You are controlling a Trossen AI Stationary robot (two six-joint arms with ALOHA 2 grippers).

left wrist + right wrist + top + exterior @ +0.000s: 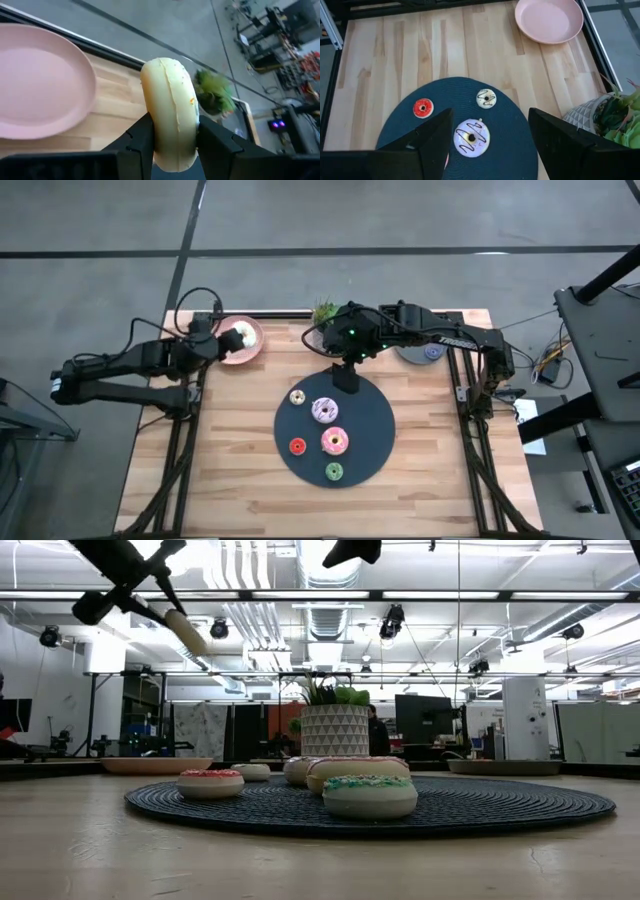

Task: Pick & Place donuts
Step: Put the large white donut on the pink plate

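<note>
A pale wooden table (240, 480) of planked boards carries a large dark round mat (335, 430), woven in ribbed rings that only the low view makes plain. On the mat lie five donuts: a small cream one with dark drizzle (297, 397), a larger purple-white one (325, 410), a pink frosted one (334, 442), a tiny red one (297, 446) and a tiny green one (333, 471). From table height the green-sprinkled and red-sprinkled rings show thick tan sides — hidden from above.

Off the mat's far-left edge sits a smooth pink plate (240, 340). The left gripper (172, 145) hangs above that plate, its fingers closed on a lightly sprinkled cream donut (171, 112) held on edge; the left wrist view alone shows its glossy skin and moulded seam. The right gripper (487, 135) hovers over the mat's far edge above the purple-white donut, jaws wide and holding nothing. A potted plant (323, 313) in a patterned white pot stands just beyond the mat, with a grey plate (422, 350) to its far right.
</note>
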